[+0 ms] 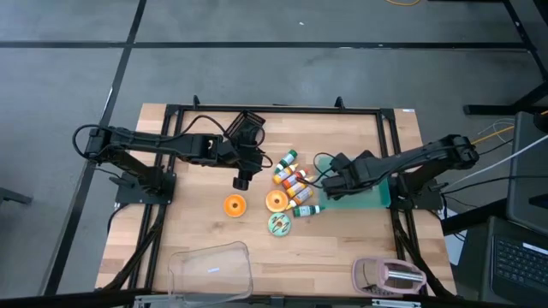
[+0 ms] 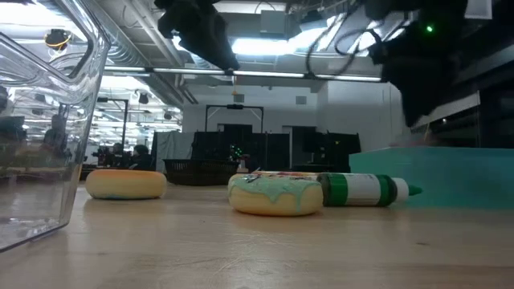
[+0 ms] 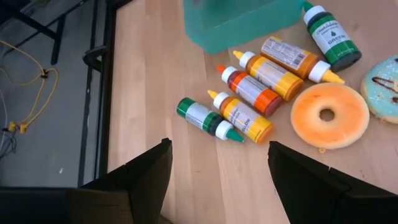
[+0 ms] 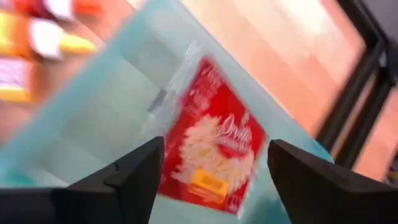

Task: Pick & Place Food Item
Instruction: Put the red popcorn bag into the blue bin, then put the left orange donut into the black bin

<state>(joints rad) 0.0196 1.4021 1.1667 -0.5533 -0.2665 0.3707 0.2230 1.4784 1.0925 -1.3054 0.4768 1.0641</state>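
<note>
Your right pincer [image 4: 211, 180] is spread wide, right of centre in the high view, over the teal bin [image 4: 93, 118]; the red food packet [image 4: 214, 146] lies loose inside it, not pinched. Your left pincer [image 1: 241, 181], also spread, hangs left of centre above the desk [image 1: 197, 231] near the sauce bottles [image 1: 291, 180] and orange donut [image 1: 235, 204].

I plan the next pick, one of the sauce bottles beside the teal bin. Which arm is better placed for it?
Probably left. The left gripper hovers open beside the sauce bottles, which its wrist view shows just ahead. The right gripper is open over the teal bin, above a red packet.
</note>
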